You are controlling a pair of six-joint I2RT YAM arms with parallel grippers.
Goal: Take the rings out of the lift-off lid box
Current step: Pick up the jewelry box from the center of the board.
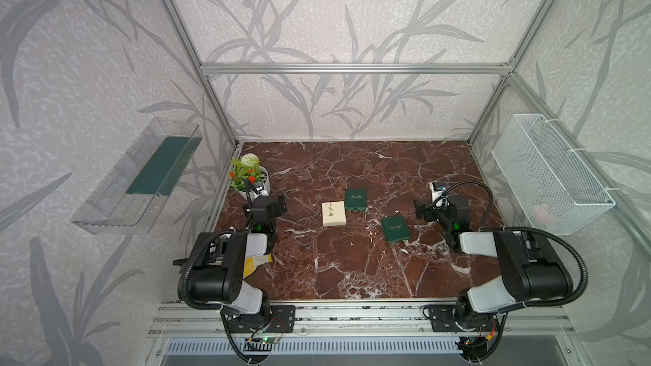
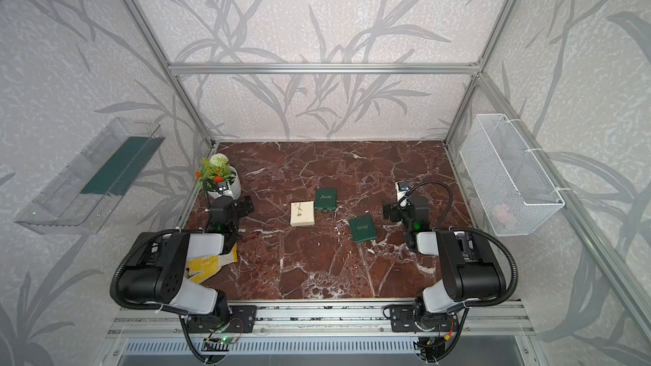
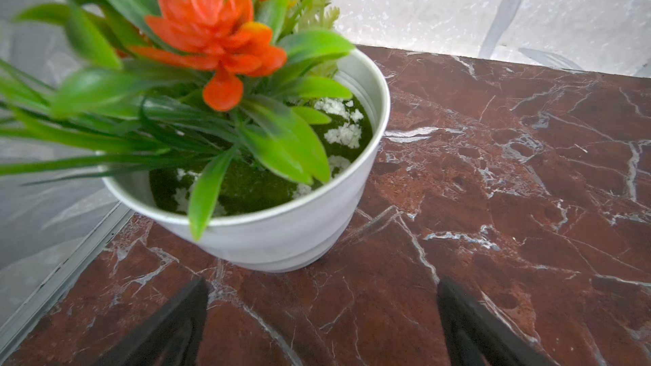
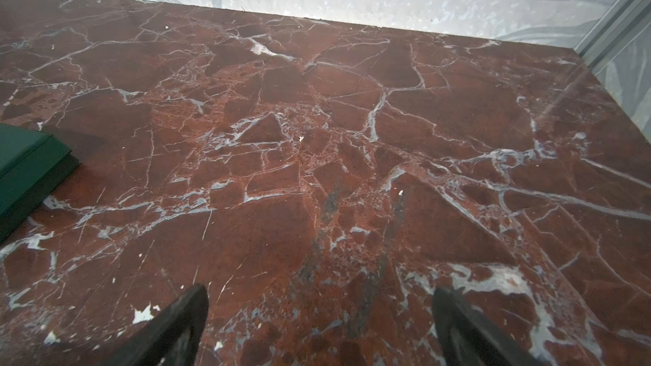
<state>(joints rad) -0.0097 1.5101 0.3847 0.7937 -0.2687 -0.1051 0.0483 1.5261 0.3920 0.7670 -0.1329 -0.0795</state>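
Three small closed boxes lie mid-table: a cream box (image 1: 333,213) (image 2: 302,213) and two dark green boxes, one behind it (image 1: 355,200) (image 2: 326,199) and one nearer on the right (image 1: 395,228) (image 2: 363,228). I cannot tell which is the lift-off lid box. The rings are hidden. My left gripper (image 1: 280,204) (image 3: 322,286) hovers open at the left beside the flower pot, holding nothing. My right gripper (image 1: 419,211) (image 4: 318,290) is open over bare marble, right of the boxes. A green box corner (image 4: 31,167) shows in the right wrist view.
A white pot of artificial flowers (image 1: 253,179) (image 3: 281,241) stands at the back left, close to the left gripper. A yellow-patterned flat item (image 1: 255,264) lies under the left arm. A wire basket (image 1: 549,177) hangs on the right wall, a clear tray (image 1: 137,177) on the left.
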